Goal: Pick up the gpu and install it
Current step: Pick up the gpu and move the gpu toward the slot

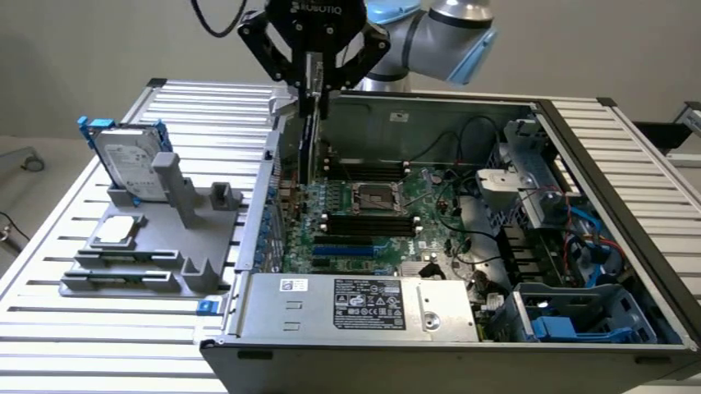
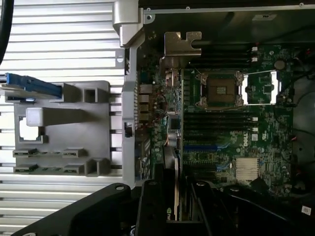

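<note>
The end effector pinches the gpu upright inside the open case, seemingly just above the motherboard. The rack beside the case holds a drive and a chip.

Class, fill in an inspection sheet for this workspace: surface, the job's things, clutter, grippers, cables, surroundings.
Surface: ribbed silver metal table, carrying an open grey computer case.
Job's things: slim black and green gpu card held upright, edge-on, over the case's green motherboard; whether it touches a slot cannot be told.
Clutter: grey plastic fixture beside the case, holding a silver hard drive with blue rails upright and a small square silver chip flat.
Grippers: one black gripper, jaws shut on the card's upper edge.
Cables: black cables and blue cables inside the case; a black cable by the arm.
Surroundings: plain pale wall.
</note>
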`<state>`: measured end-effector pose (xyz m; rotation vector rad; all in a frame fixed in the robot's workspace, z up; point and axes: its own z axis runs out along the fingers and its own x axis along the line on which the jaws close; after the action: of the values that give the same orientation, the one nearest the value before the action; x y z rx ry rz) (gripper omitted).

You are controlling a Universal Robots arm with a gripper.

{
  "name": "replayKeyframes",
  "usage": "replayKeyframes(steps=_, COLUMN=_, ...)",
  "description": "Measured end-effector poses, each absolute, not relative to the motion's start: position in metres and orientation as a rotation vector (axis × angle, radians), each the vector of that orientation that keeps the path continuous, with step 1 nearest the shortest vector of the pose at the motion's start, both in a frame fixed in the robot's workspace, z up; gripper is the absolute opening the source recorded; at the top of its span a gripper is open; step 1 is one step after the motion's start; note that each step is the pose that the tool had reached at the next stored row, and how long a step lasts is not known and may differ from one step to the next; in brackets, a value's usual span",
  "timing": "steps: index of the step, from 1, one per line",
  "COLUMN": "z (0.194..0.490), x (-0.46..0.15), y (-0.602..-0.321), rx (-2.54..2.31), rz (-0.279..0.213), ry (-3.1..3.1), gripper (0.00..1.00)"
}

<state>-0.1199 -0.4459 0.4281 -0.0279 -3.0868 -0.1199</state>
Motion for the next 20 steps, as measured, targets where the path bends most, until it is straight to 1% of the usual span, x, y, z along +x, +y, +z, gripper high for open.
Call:
replayKeyframes(steps=14, z=0.406, x=-0.057, y=-0.443, rx=-0.028, rz=-0.107, ry=-3.089, gripper=0.26)
replayKeyframes(steps=20, z=0.402, x=-0.043, y=-0.438, rx=-0.027, rz=-0.108, ry=-3.106, gripper=0.26)
